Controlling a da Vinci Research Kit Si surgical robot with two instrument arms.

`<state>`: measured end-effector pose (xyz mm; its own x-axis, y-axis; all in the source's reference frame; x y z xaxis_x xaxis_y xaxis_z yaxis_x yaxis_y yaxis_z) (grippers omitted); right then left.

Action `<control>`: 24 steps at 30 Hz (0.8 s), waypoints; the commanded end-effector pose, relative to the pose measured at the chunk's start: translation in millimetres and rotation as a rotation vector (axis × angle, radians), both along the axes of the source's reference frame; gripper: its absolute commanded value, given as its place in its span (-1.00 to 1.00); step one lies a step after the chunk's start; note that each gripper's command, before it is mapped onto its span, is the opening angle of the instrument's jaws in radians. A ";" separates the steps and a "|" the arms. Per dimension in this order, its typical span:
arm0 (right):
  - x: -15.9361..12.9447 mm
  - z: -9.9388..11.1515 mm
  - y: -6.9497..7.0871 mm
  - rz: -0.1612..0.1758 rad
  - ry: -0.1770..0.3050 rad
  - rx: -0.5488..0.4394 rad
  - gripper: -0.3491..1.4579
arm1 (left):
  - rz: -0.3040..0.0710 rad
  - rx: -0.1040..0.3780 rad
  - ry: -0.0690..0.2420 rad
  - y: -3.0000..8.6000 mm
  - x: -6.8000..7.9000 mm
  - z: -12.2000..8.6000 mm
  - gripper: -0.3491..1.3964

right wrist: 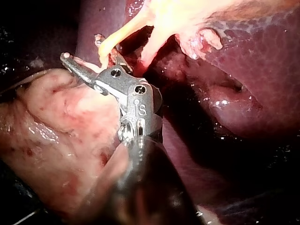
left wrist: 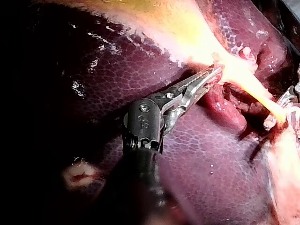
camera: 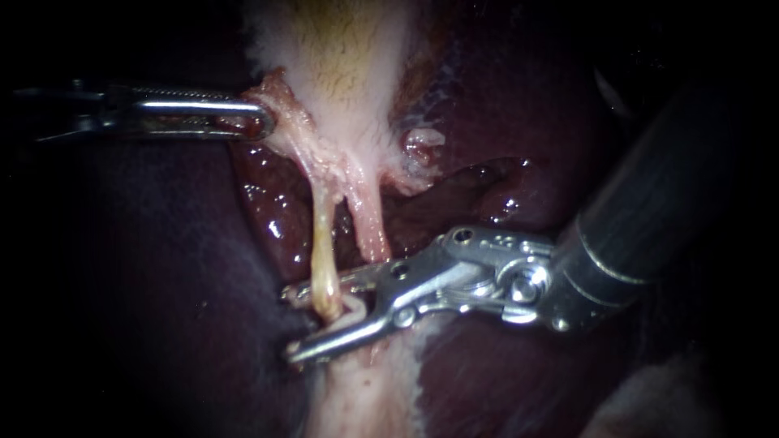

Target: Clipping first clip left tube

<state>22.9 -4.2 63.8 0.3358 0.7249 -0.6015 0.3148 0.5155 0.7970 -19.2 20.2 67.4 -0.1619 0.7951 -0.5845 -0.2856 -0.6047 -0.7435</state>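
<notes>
The left tube [camera: 324, 251] is a thin, glossy, pale-yellow strand. Its long axis is near vertical in the endoscope view, running from the gallbladder [camera: 341, 49] neck down to the right instrument [camera: 296, 323], whose jaws gape around its lower end (not clamped). The pinker right tube [camera: 369, 227] lies just beside it. The left instrument [camera: 264, 122] has its jaws clenched on gallbladder tissue, with dark liver [camera: 527, 105] behind.

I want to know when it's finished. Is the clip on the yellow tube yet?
Not yet. Done: the left instrument grips the gallbladder at its edge. In hand: the right instrument has its open jaws around the left tube, the yellow one. Left: squeezing shut, as no clip shows on the tube.
</notes>
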 end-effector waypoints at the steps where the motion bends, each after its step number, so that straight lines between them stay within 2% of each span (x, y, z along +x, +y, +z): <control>1: 0.0 0.3 -0.1 -0.003 -0.009 0.002 -0.13 | 0.000 0.000 0.000 0.0 0.0 0.0 -1.00; 8: 0.0 2.9 -1.6 -0.021 -0.043 -0.012 -0.14 | 0.000 0.000 0.000 0.0 0.0 0.0 -1.00; 15: 0.1 3.3 -1.8 -0.022 -0.046 -0.009 -0.16 | 0.000 0.000 0.000 0.0 0.0 0.0 -1.00; 19: 0.0 3.2 -1.6 -0.022 -0.046 -0.008 -0.27 | 0.000 0.000 0.000 0.0 0.0 0.0 -1.00; 24: -0.2 3.5 -1.3 -0.025 -0.053 -0.011 -0.53 | 0.000 0.000 0.000 0.0 0.0 0.0 -1.00</control>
